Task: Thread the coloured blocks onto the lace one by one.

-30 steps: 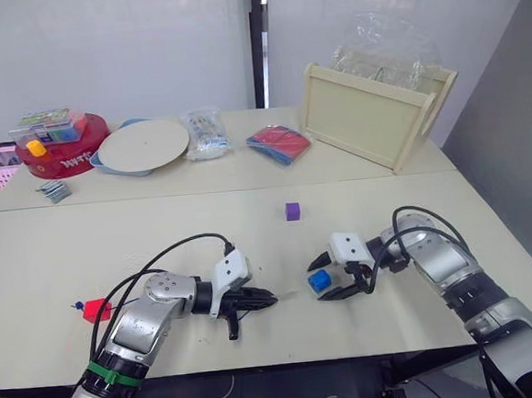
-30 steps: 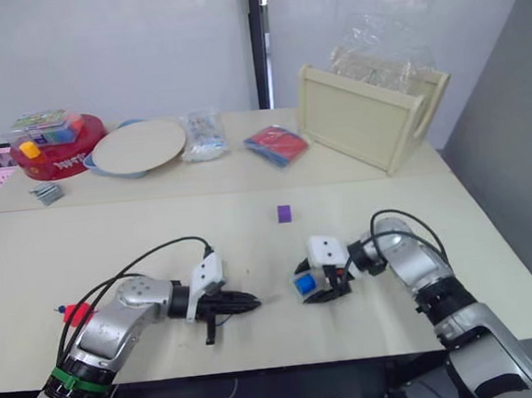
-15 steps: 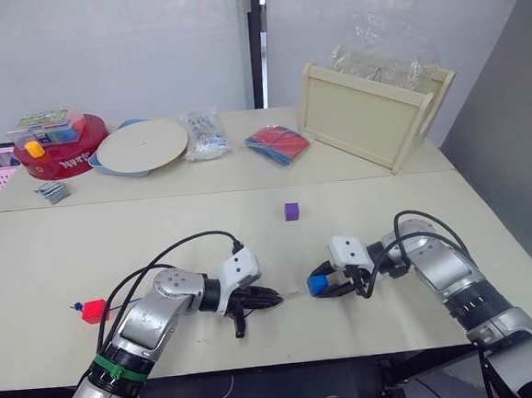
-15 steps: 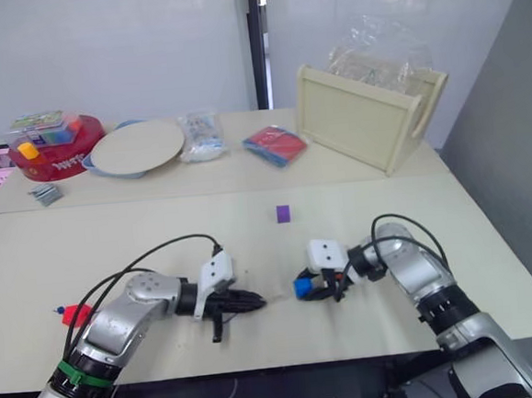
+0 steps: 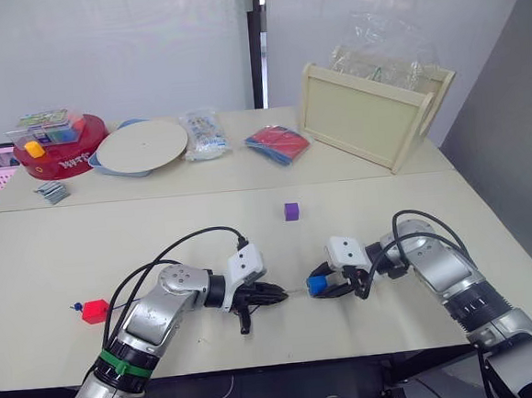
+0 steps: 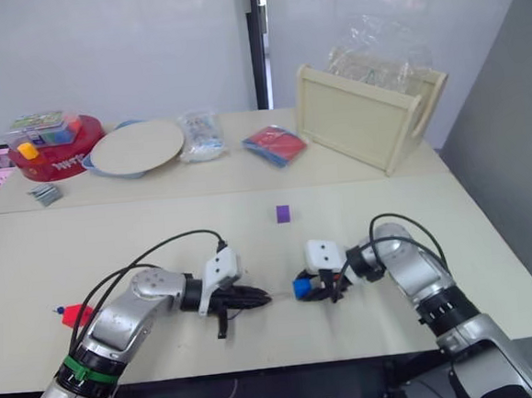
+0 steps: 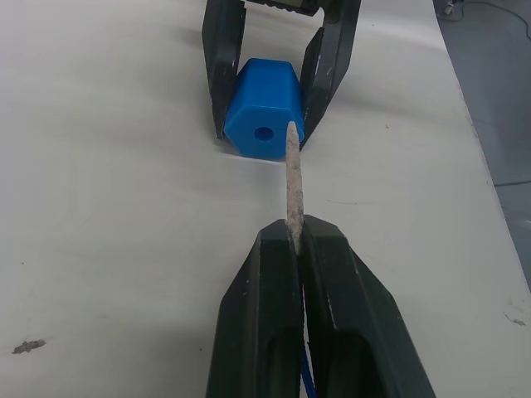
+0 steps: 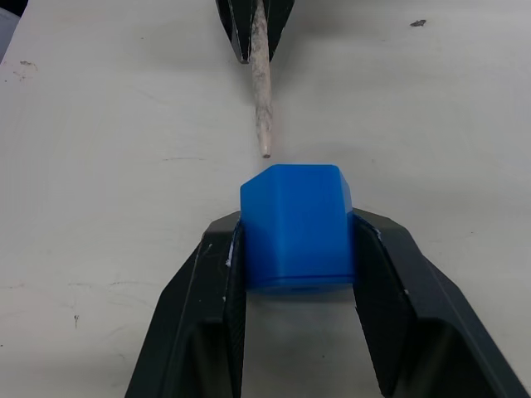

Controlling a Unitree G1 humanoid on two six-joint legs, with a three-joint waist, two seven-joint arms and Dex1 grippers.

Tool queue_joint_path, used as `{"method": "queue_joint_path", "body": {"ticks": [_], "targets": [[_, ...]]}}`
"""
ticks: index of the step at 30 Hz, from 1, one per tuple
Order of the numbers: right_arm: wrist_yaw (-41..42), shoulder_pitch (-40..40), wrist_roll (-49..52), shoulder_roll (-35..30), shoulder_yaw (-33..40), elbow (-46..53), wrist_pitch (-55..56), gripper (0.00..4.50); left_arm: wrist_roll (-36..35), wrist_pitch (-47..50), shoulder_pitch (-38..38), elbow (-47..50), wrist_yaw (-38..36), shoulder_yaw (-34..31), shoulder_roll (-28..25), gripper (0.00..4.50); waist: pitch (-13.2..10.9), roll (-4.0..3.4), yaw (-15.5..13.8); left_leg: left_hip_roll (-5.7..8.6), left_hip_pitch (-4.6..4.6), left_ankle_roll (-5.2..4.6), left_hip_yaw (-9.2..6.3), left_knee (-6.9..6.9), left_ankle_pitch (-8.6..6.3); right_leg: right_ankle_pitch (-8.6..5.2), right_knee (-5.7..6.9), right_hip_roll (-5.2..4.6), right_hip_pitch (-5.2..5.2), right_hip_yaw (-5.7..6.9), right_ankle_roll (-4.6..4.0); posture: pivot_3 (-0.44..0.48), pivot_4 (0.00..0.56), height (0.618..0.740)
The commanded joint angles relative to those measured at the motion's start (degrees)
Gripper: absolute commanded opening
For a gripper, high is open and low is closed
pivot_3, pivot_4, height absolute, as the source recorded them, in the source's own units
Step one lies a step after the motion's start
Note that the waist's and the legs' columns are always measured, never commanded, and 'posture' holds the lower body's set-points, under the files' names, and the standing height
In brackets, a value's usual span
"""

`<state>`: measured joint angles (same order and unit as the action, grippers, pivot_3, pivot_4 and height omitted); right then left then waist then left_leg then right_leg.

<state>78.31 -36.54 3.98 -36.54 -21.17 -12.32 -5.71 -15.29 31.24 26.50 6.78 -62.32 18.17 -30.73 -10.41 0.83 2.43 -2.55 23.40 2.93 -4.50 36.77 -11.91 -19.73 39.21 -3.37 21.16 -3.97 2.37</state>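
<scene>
While the head views give just two grippers nose to nose at the table (image 5: 49, 253) front edge, the wrist cams add detail: left gripper (image 7: 296, 240) pinches the lace (image 7: 292, 178) by its pale tip, which sits just short of, not in, the hole of the blue block (image 7: 264, 120). Right gripper (image 8: 297, 249) clamps that block on both sides. Purple block (image 5: 292, 212) lies alone mid-table, red block (image 5: 95, 310) far left. Behind: red tub (image 5: 59, 146), plate (image 5: 142, 144), wooden tray (image 5: 370, 117), white walls.
</scene>
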Motion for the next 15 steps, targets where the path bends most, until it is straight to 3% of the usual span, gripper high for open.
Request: {"method": "queue_joint_path", "body": {"ticks": [1, 15], "targets": [[0.23, 1.1, 0.23, 0.32, 0.0, 2.02, -0.96, 1.29, 0.72, 0.25, 1.52, 0.75, 0.24, 0.73, 0.01, 0.0, 0.0, 0.0, -0.01, 0.0, 0.0, 0.0, 0.0, 0.0, 0.0, 0.0, 0.0, 0.0, 0.0, 0.0, 0.0, 0.0, 0.15, 0.74], [0.57, 2.03, -0.15, -0.05, 0.35, 3.47, -2.03, 1.29, 0.47, 1.27, 1.59, 1.71, 1.48, 1.24, 2.04, 0.0, 0.0, 0.0, -0.08, 0.01, 0.0, 0.0, 0.0, 0.0, 0.0, 0.0, -0.01, 0.0, -0.01, 0.0, 0.0, 0.0, 0.15, 0.74]]}}
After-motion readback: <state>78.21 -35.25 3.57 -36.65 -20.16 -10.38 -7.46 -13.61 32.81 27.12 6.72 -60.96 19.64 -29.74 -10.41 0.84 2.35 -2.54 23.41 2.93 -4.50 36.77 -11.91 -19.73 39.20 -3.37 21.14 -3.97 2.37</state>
